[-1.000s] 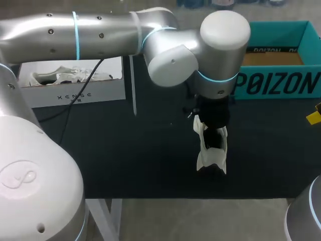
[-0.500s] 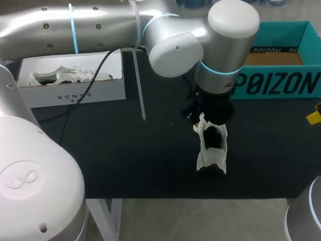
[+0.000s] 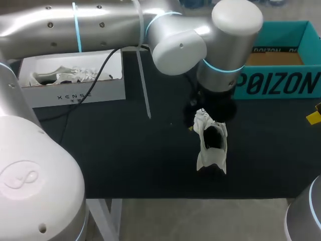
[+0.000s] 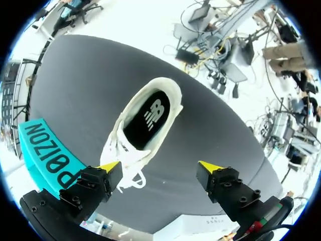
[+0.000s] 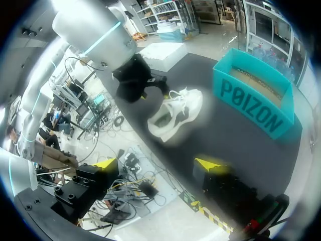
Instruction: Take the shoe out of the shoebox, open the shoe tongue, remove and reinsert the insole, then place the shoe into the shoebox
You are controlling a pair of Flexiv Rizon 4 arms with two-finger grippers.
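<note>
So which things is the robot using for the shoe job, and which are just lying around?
For the job: the white shoe on the table, the teal shoebox, the left gripper open over the shoe.
Just lying about: the white box, the other shoe inside it.

Shoe (image 3: 208, 158) white cloth; table (image 3: 125, 150) matt black; shoebox (image 3: 278, 83) cardboard; left arm (image 3: 100, 25) smooth, glossy.

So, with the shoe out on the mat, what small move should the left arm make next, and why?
Probably lower the left gripper and close it on the tongue and laces of the shoe. Its fingers are open around nothing, the shoe lies outside the teal shoebox, and the insole is in place, so pulling the tongue open looks like the next step.
</note>
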